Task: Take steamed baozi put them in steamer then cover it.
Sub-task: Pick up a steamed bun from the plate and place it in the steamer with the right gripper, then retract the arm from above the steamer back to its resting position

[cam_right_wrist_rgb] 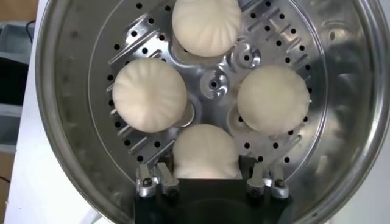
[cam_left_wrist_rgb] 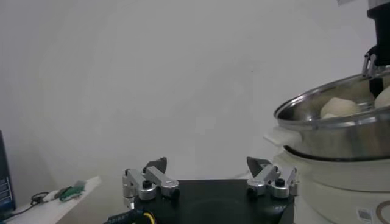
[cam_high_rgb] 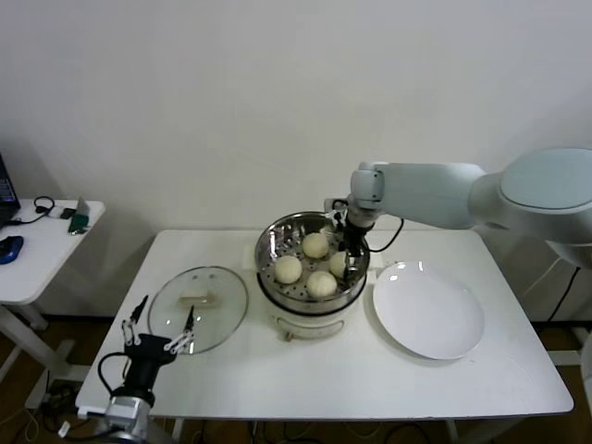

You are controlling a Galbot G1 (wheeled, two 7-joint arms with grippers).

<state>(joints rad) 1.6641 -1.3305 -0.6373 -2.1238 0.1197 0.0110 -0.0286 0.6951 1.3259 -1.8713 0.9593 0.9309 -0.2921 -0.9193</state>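
Observation:
The steamer [cam_high_rgb: 268, 250] stands mid-table on its white base, and all four steamed baozi lie on its perforated floor [cam_right_wrist_rgb: 67, 73]. Three show freely in the right wrist view [cam_right_wrist_rgb: 206, 24] [cam_right_wrist_rgb: 149, 94] [cam_right_wrist_rgb: 272, 98]. The fourth baozi [cam_right_wrist_rgb: 205, 152] rests between my right gripper's [cam_right_wrist_rgb: 207, 176] spread fingers, which stand beside it. In the head view that gripper [cam_high_rgb: 350, 264] reaches down into the steamer's right side. The cover [cam_high_rgb: 198, 305] lies flat on the table left of the steamer. My left gripper [cam_high_rgb: 159, 326] is open and empty at the cover's front edge.
An empty white plate [cam_high_rgb: 427, 310] lies right of the steamer. A small side table [cam_high_rgb: 46, 231] with cables and small items stands far left. In the left wrist view the steamer's rim [cam_left_wrist_rgb: 329, 131] rises to one side of my left gripper [cam_left_wrist_rgb: 207, 164].

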